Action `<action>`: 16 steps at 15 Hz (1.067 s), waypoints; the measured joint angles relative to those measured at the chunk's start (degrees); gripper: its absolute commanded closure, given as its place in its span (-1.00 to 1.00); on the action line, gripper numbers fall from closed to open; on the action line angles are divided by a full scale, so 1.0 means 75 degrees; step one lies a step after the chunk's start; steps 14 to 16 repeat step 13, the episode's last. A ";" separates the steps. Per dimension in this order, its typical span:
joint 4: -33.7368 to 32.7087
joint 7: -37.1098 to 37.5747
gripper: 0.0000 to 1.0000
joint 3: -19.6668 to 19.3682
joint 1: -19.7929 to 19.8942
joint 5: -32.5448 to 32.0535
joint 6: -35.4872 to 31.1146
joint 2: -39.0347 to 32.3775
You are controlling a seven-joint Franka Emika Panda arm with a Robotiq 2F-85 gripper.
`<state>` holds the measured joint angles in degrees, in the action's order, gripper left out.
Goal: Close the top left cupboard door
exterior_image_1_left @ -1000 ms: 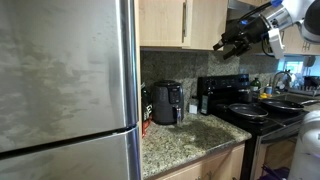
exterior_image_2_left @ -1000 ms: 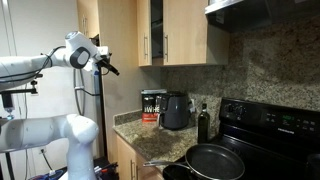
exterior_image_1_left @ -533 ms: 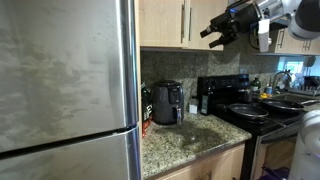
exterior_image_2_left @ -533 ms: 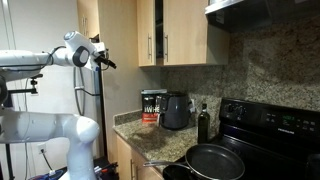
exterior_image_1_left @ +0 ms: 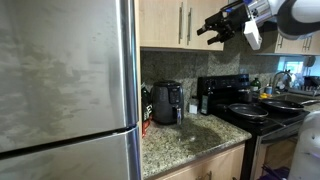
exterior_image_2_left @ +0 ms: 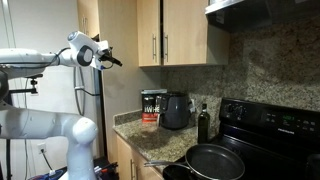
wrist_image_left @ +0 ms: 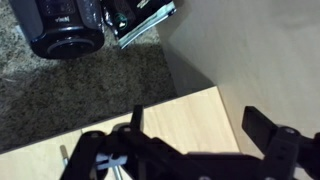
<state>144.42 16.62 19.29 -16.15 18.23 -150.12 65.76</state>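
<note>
The top left cupboard door (exterior_image_1_left: 160,22) is light tan wood with a slim silver bar handle (exterior_image_1_left: 180,22) near its right edge. It looks nearly flush with the matching door beside it. It also shows in an exterior view (exterior_image_2_left: 145,30). My gripper (exterior_image_1_left: 207,30) is open and empty, up at cupboard height in front of the doors. In an exterior view (exterior_image_2_left: 112,62) it hangs apart from the cabinet fronts. In the wrist view my gripper (wrist_image_left: 198,115) has its dark fingers spread over a light wood door face (wrist_image_left: 170,120), with nothing between them.
A stainless-steel fridge (exterior_image_1_left: 65,80) fills the left. A black air fryer (exterior_image_1_left: 166,102) and a dark bottle (exterior_image_2_left: 204,124) stand on the granite counter (exterior_image_1_left: 190,135). A black stove (exterior_image_1_left: 250,105) carries pans (exterior_image_2_left: 215,160) under a range hood (exterior_image_2_left: 250,10).
The top left cupboard door was ajar with a dark gap and now sits nearly flush. My gripper has moved up and toward the cupboard doors.
</note>
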 measured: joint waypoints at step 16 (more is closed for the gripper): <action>-0.1343 0.0878 -1.00 0.0247 0.1996 -0.0365 -0.1501 -0.1753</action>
